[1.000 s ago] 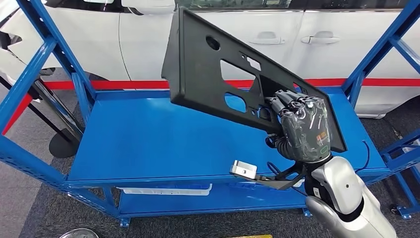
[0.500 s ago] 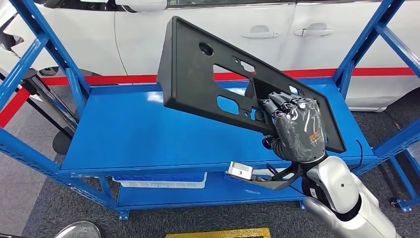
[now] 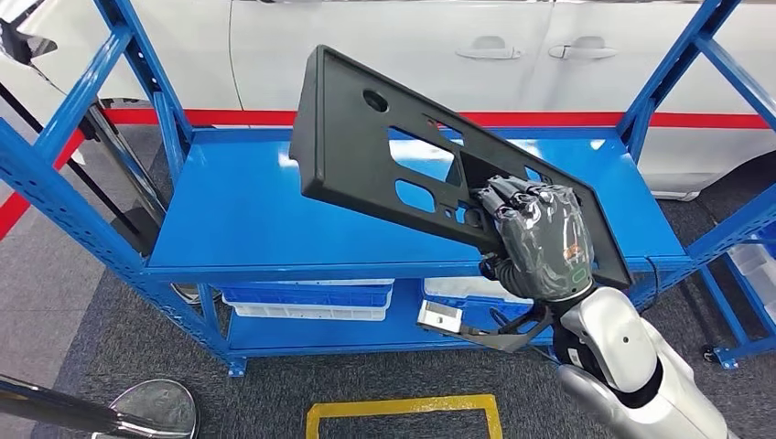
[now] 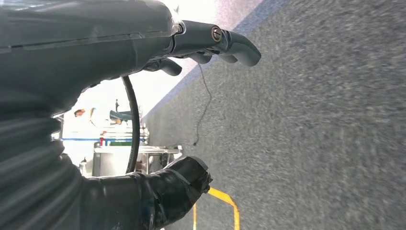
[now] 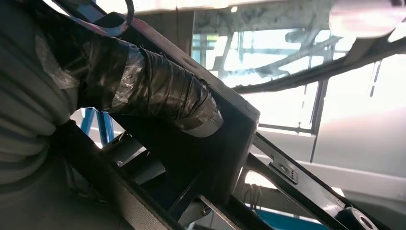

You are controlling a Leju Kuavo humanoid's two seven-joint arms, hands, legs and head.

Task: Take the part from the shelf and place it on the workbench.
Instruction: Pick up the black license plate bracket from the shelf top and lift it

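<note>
Since the earlier frames the whole head view has shifted: more grey floor and a yellow floor marking [image 3: 403, 412] show below, so the camera has backed off from the blue steel shelf rack [image 3: 238, 229], and the wide black moulded plastic panel with cut-out windows [image 3: 366, 155] is carried with it, keeping its tilt. The panel now hangs clear above the rack's top deck, its far corner raised toward the white car [image 3: 366, 46] and its near end low, held near the middle in the right hand [image 3: 540, 240]. It looks rigid and fairly light, yet long, so a one-ended hold would probably let it lever and swing; the hold on a cut-out edge near the middle likely steadies it. The right hand, wrapped in dark tape, is clamped on the panel's near rim beside a window, forearm rising from below. The left hand [image 4: 119, 120] hangs over grey carpet, fingers apart, holding nothing.
</note>
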